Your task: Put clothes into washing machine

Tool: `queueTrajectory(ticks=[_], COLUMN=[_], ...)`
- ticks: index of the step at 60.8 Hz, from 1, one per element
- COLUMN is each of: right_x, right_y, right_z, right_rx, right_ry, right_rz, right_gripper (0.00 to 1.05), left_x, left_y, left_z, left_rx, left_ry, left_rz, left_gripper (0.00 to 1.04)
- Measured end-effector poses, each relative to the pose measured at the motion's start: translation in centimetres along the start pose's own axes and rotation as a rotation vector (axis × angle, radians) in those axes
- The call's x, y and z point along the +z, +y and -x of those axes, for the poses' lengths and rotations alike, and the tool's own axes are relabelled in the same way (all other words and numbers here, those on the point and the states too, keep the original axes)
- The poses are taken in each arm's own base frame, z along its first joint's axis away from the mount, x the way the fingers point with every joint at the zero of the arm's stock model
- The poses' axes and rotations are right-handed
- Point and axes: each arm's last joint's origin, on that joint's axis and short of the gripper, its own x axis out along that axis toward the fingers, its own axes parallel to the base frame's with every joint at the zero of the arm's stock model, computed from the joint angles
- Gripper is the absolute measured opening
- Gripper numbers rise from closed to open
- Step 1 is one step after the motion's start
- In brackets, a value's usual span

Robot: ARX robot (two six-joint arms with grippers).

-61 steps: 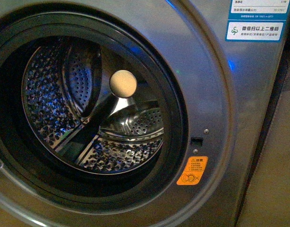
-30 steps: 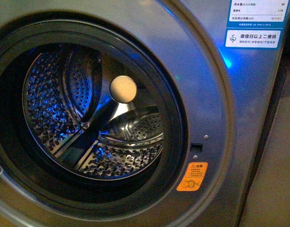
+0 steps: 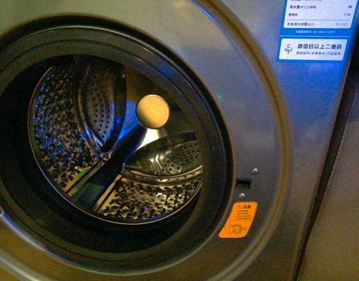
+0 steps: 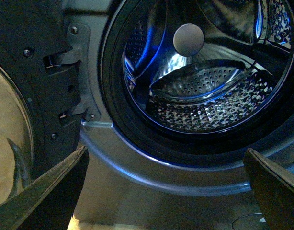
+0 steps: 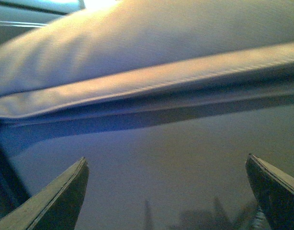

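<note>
- The left gripper (image 4: 166, 151) has its jaws spread wide, with nothing between them. The mouth of the washing machine (image 3: 267, 117) lies straight ahead of these jaws, and the open door (image 4: 37, 72) stands close off to one side.
- The right gripper (image 5: 166, 158) is likewise wide open and holds nothing. The clothes (image 5: 152, 43) lie just beyond its fingertips, and a folded hem runs across the gap ahead. We see no contact between the fingers and the cloth.
- The front view shows the drum (image 3: 138, 199) bare, with no garment inside. Neither arm appears in that view.
- We judge that loading has not begun and that a grasp by the right jaws is the step in hand.
- Risk: if the jaws pinch only the hem edge, the smooth fine weave may slide out during the carry.
- Risk: if only the top layer is taken, the rest may trail. It could then snag on the black rim (image 3: 217, 146) or drop short of the drum mouth.
- Risk: the door sits close beside the left jaws, so a sideways swing could strike it.
</note>
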Motion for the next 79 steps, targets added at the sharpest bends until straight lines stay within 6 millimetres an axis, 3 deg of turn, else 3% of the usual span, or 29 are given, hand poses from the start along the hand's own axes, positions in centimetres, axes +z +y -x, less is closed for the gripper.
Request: queueTrajectory(ticks=[7, 11, 20, 27, 37, 54, 79], right_x=[-0.6, -1.9, -4.5, -8.6, -13.7, -22.8, -29.7], right_y=[-4.2, -7.5, -11.8, -16.5, -20.2, -23.5, -24.5], right_z=[-1.0, -1.6, -2.0, -2.9, -4.0, -4.6, -4.9], right_rx=[-0.126, -0.202, -0.293, -0.411, -0.495, -0.559, -0.573], right_ry=[0.101, 0.199, 0.350, 0.518, 0.695, 0.929, 1.070], right_rz=[-0.040, -0.091, -0.170, -0.217, -0.260, -0.343, -0.333], right_gripper=[0.97, 0.97, 0.97, 0.97, 0.97, 0.97, 0.97], left_x=[0.0, 0.0, 0.0, 0.0, 0.0, 0.0, 0.0], left_y=[0.0, 0.0, 0.0, 0.0, 0.0, 0.0, 0.0], left_z=[0.0, 0.0, 0.0, 0.0, 0.0, 0.0, 0.0], left_rx=[0.000, 0.000, 0.000, 0.000, 0.000, 0.000, 0.000], left_ry=[0.000, 0.000, 0.000, 0.000, 0.000, 0.000, 0.000], left_rz=[0.000, 0.000, 0.000, 0.000, 0.000, 0.000, 0.000], left_gripper=[0.98, 0.98, 0.98, 0.98, 0.98, 0.98, 0.98])
